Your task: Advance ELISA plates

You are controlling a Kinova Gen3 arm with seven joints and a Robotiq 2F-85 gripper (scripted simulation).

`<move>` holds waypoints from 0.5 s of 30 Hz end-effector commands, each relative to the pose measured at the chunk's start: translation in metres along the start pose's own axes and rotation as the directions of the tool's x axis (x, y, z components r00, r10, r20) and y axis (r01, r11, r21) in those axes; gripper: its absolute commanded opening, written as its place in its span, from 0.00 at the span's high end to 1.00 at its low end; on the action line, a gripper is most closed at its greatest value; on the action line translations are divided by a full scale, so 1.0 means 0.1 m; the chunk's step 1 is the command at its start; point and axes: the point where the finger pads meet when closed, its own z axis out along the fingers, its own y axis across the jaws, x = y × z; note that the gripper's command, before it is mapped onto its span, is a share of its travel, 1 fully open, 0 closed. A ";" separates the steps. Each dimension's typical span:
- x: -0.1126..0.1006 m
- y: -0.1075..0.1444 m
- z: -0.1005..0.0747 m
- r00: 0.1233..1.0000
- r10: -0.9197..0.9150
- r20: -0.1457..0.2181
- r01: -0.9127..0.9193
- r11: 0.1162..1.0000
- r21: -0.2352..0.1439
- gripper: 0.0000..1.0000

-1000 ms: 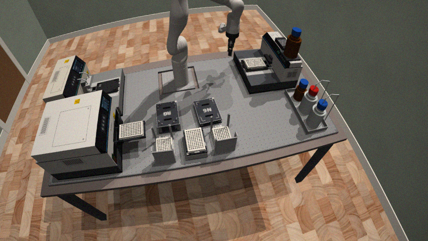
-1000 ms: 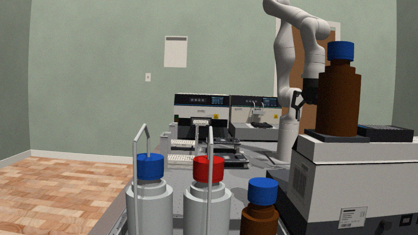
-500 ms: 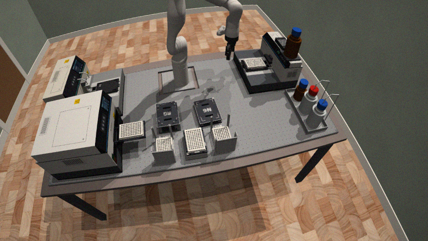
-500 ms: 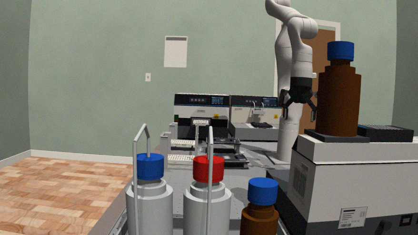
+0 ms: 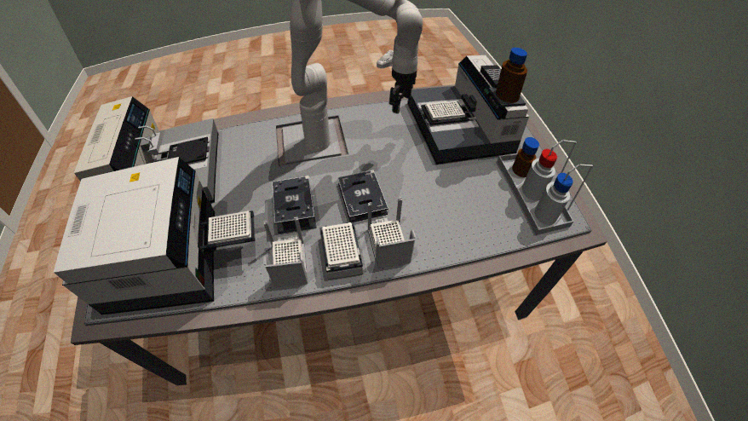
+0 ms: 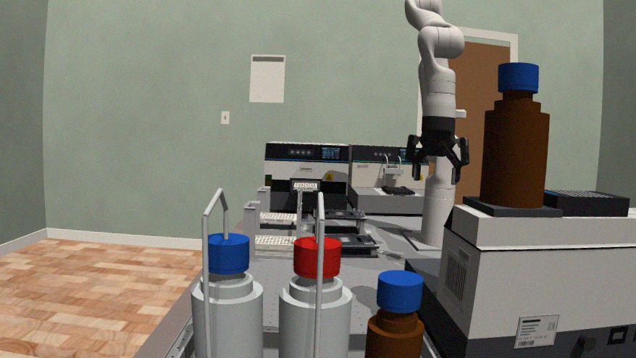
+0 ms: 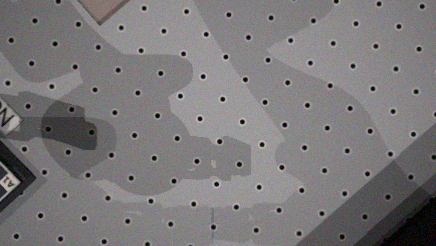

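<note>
Green walls and wood-block floor surround a grey perforated table [image 5: 470, 209] carrying lab instruments. Arm's pincer [image 5: 395, 99] hangs pointing down above bare table, just left of the far-right instrument [image 5: 470, 141], fingers spread fully wide and holding nothing; exterior view shows the pincer [image 6: 437, 167] well above the deck. A white well plate [image 5: 444, 110] lies flat on that instrument's dark tray, a brown bottle with blue cap [image 5: 511, 76] on its housing. Near the middle, nest RG [image 5: 292, 198] and nest N6 [image 5: 361, 194] sit side by side, both bare. In the near row, a plate [image 5: 341, 244] lies on a low station between two walled stack racks, each with a plate visible inside: left rack [image 5: 286, 272], right rack [image 5: 393, 250]. Another plate [image 5: 228, 227] sits on the tray of the big white instrument [image 5: 125, 225] at left. A smaller instrument [image 5: 112, 135] stands far left, its dark tray [image 5: 188, 150] looks bare. Plate labels too small to read. Wrist view shows mostly perforated table [image 7: 300, 75] and shadows.
</note>
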 end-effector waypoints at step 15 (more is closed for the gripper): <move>-0.20 -0.51 0.00 0.985 0.173 -0.002 -0.173 0.985 -0.002 0.00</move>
